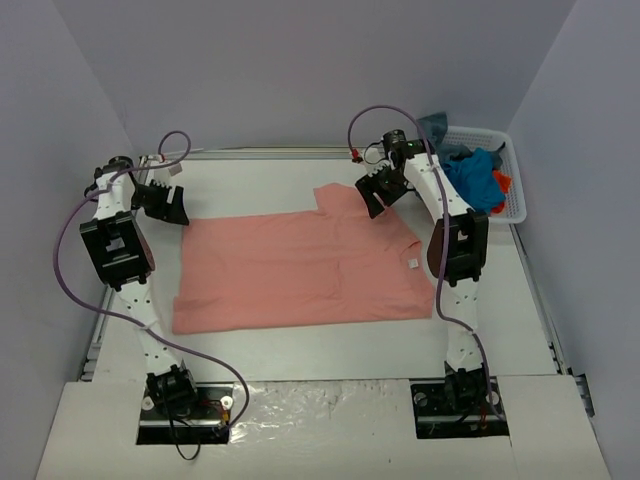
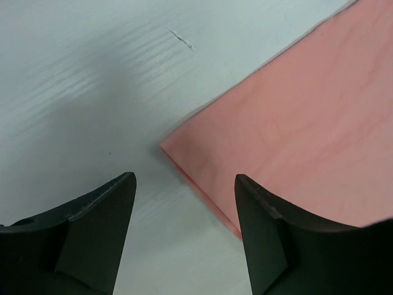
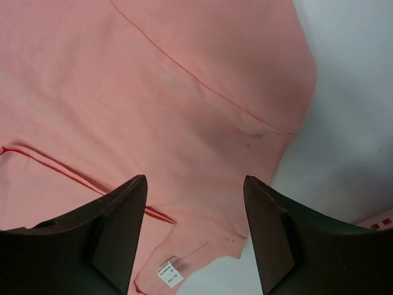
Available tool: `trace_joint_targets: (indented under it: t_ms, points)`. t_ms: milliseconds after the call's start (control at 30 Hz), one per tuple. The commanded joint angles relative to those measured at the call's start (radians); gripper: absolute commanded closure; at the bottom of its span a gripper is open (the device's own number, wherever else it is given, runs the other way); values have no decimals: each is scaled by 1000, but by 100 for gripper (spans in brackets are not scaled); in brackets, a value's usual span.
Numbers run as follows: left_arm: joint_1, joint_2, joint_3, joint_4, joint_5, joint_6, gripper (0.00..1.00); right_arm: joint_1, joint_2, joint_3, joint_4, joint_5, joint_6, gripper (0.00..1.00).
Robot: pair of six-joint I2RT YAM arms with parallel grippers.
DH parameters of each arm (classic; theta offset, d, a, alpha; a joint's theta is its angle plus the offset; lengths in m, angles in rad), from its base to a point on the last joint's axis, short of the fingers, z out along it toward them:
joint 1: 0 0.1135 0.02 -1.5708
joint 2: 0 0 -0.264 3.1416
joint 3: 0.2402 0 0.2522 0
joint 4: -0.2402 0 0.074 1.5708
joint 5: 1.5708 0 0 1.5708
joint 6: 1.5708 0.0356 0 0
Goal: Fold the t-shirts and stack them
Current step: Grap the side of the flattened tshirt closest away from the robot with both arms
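The salmon-pink t-shirt (image 1: 300, 265) lies spread flat in the middle of the white bench (image 1: 300, 345), its long side running left to right, with one sleeve (image 1: 343, 198) jutting toward the far edge and a small white label (image 1: 411, 263) showing at its right end. The left hand (image 1: 168, 205) hangs over the shirt's far-left corner with its two dark fingers spread wide. From its own wrist camera the corner of the cloth sits below the gap, with nothing gripped. The right hand (image 1: 380, 190) hovers just beside the sleeve, above the shirt's right end, its fingers likewise parted and holding nothing, with pink cloth and the label under them. Off at the far right corner stands a white lattice basket (image 1: 516, 195) holding a bright blue t-shirt (image 1: 470, 175), an orange-red t-shirt (image 1: 501, 183) and a slate grey-blue t-shirt (image 1: 435, 125), bundled together and well apart from the pink one.
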Motion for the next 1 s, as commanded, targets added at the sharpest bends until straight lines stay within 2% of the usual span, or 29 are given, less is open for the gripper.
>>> trace_joint_targets:
  t_ms: [0,133,400,633,767,900,967]
  points:
    - [-17,13,37,-2,-20,46,36,-4,13,7,-24,1,23,40]
    - [-28,20,38,35,-47,59,36,-3,2,-40,-24,-8,8,40]
    - [-68,49,48,-17,-104,131,36,1,-9,-91,-24,6,3,39]
    - [-86,17,-78,-4,-171,189,39,1,-25,-94,-24,43,3,38]
    - [-89,17,-126,9,-254,195,44,0,-35,-109,-24,55,-6,38]
    - [-89,-9,-201,76,-294,192,59,0,-25,-118,-21,70,-9,38]
    - [-89,-17,-216,85,-286,183,62,0,-19,-117,-21,75,-7,38]
